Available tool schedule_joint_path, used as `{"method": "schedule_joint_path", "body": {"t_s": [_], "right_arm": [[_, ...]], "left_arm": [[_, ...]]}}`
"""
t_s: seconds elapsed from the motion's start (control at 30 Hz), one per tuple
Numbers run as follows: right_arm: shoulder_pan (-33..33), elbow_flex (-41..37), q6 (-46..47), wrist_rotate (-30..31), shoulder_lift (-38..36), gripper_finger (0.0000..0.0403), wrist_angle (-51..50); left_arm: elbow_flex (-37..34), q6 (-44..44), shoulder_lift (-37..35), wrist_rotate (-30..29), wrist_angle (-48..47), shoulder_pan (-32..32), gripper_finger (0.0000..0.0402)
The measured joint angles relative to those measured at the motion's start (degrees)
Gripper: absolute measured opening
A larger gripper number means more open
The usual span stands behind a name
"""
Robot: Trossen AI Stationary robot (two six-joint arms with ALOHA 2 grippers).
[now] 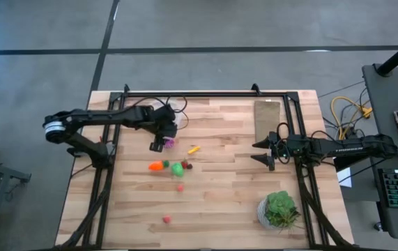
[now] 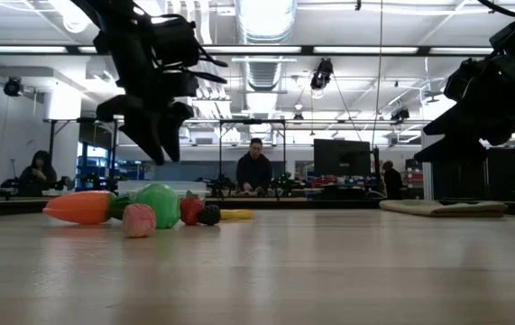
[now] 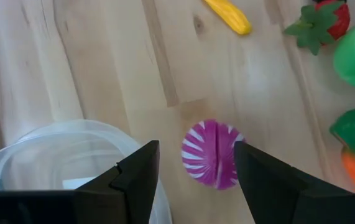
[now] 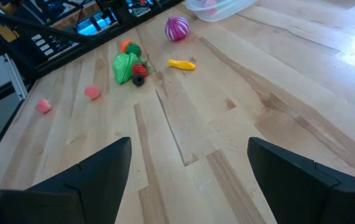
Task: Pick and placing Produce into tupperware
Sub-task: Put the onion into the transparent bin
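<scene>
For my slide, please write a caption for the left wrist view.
Open left gripper hovering over a purple-and-white ball beside the clear container.

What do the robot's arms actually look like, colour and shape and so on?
Both are slim, dark, jointed arms. The left arm has a pale band near its base. The right arm carries light lettering along its side. Each end effector has two dark, flat, wedge-shaped fingers.

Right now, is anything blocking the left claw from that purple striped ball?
Nothing visible. The open left gripper hangs directly above the purple-and-white striped ball, beside the clear plastic container.
</scene>
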Motion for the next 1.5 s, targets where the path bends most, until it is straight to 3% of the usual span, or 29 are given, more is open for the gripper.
{"method": "schedule_joint_path", "body": {"t_s": [0.47, 0.73, 1.5], "right_arm": [[0.0, 0.0, 0.0, 0.0, 0.0, 0.0313, 0.0], [0.0, 0.0, 0.0, 0.0, 0.0, 0.0313, 0.0], [0.0, 0.0, 0.0, 0.0, 0.0, 0.0313, 0.0]], "left_arm": [[-0.4, -0.1, 5.9, 0.1, -2.0, -3.5, 0.0192], [-0.1, -4.5, 9.3, -6.8, -1.4, -3.4, 0.0192], [-0.8, -9.1, 6.9, -7.1, 0.1, -4.9, 0.0192]]}}
